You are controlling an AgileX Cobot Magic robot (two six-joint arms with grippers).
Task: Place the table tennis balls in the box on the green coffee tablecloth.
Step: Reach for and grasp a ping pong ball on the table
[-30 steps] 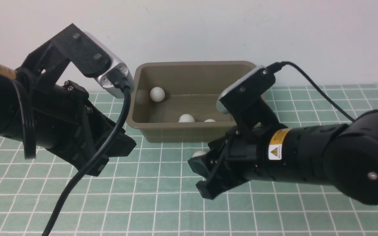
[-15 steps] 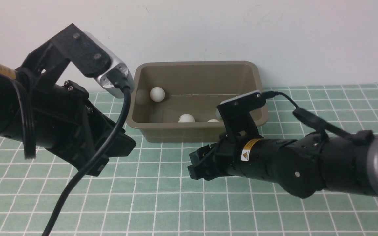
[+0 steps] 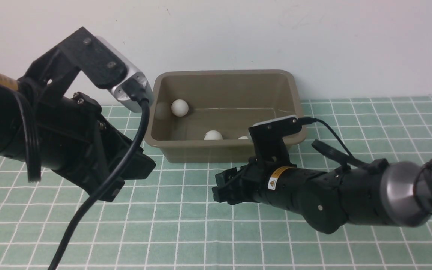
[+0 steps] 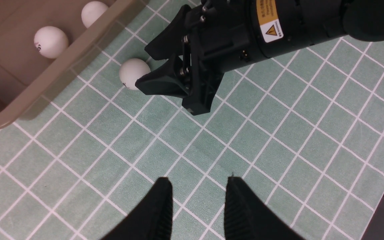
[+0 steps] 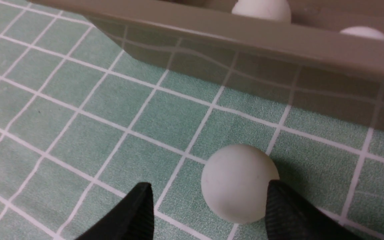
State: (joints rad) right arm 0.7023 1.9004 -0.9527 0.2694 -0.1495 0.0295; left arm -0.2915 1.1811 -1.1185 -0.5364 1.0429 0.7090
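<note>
One ball beside the box; right end effector parted around it, left end effector parted.

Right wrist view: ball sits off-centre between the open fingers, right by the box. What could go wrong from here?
1. The ball looks to touch one finger of the right end effector, with a gap to the other. Closing could nudge it sideways, and it may roll away on the cloth.
2. The box wall is close ahead. Pushing further forward might bump it.
</note>
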